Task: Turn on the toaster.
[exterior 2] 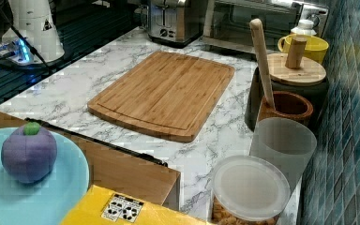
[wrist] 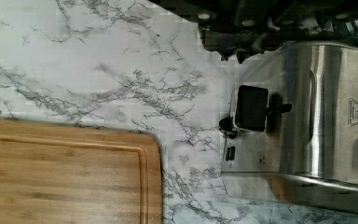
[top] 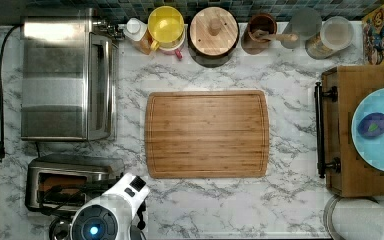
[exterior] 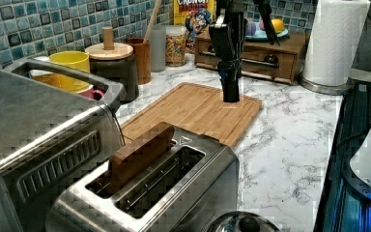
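Toaster (wrist: 303, 126) lever (wrist: 251, 108) end w/ open counter (wrist: 98, 60)

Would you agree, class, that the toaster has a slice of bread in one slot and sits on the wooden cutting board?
Not quite. The toaster does hold a slice of bread, but it sits on the marble counter, beside the cutting board, as the top view shows.

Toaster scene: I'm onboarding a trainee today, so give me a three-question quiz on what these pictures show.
1. True or false: the toaster has something brown standing in one slot.
2. In the top view, the cutting board lies to which side of the toaster oven? A) the top view's left B) the top view's right
3. Fill in: on the blue plate sits a ___ toy fruit.

Key: 1 true; 2 B; 3 purple.
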